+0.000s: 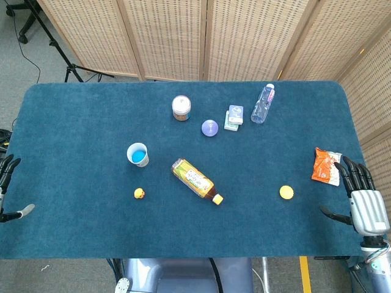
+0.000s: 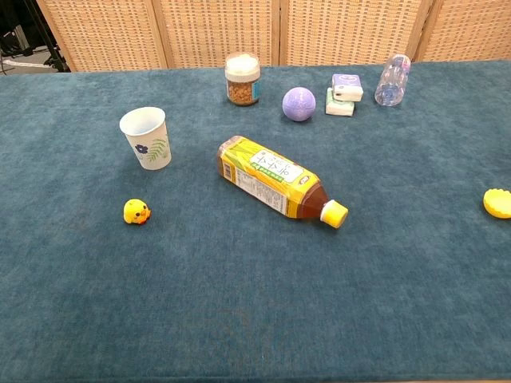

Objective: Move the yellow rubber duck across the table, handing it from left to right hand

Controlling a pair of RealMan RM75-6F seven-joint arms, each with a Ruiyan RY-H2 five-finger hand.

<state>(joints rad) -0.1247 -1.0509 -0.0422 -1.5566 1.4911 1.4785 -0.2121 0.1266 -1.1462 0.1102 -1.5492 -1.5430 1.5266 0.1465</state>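
The yellow rubber duck (image 1: pixel 139 193) (image 2: pixel 136 212) was small and round, with an orange patch low on its front. It sat upright on the blue table (image 1: pixel 73 134) (image 2: pixel 239 319), left of centre, touching nothing.

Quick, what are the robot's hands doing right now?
Left hand: open, fingers apart, holding nothing.
Right hand: open, fingers apart, holding nothing.

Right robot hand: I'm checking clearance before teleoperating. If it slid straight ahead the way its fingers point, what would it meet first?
Unclear whether it would meet anything. The orange snack packet lies just beyond and slightly inward of the right robot hand. Height is unclear; the fingertips may graze its edge or clear it.
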